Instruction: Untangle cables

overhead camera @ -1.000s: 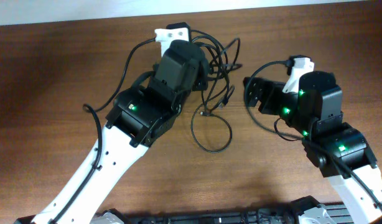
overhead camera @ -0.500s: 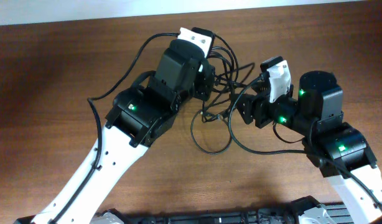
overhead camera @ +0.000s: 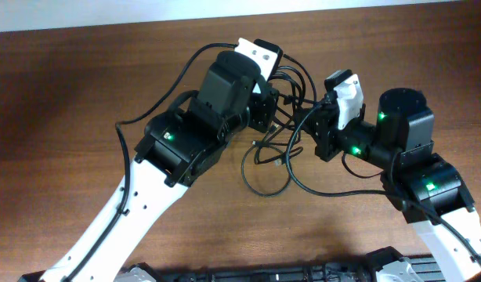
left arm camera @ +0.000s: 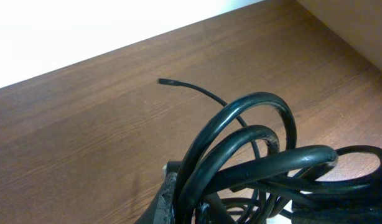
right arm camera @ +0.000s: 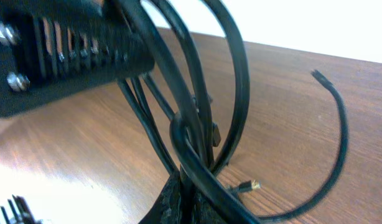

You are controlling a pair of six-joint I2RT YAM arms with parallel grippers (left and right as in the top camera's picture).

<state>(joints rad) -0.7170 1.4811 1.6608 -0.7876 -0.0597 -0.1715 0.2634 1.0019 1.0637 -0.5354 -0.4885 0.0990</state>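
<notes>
Whereas a second earlier the right claw [overhead camera: 309,129] stood apart from the cables [overhead camera: 290,84], it had since swung in and met the bundle; the left claw [overhead camera: 270,106] had meanwhile carried its coils slightly toward the right claw. In the left wrist view the left claw [left arm camera: 169,194] was closed, with several black loops [left arm camera: 241,149] rising from its grip; in the right wrist view the right claw [right arm camera: 178,198] appeared pinched nearly shut on one strand [right arm camera: 197,168], though the contact itself was partly hidden. A slack loop [overhead camera: 265,178] lay on the bench below the two claws; a small plug end [right arm camera: 247,185] rested nearby. With both claws judged to hold the same tangle, drawing them apart could begin separating the strands.
</notes>
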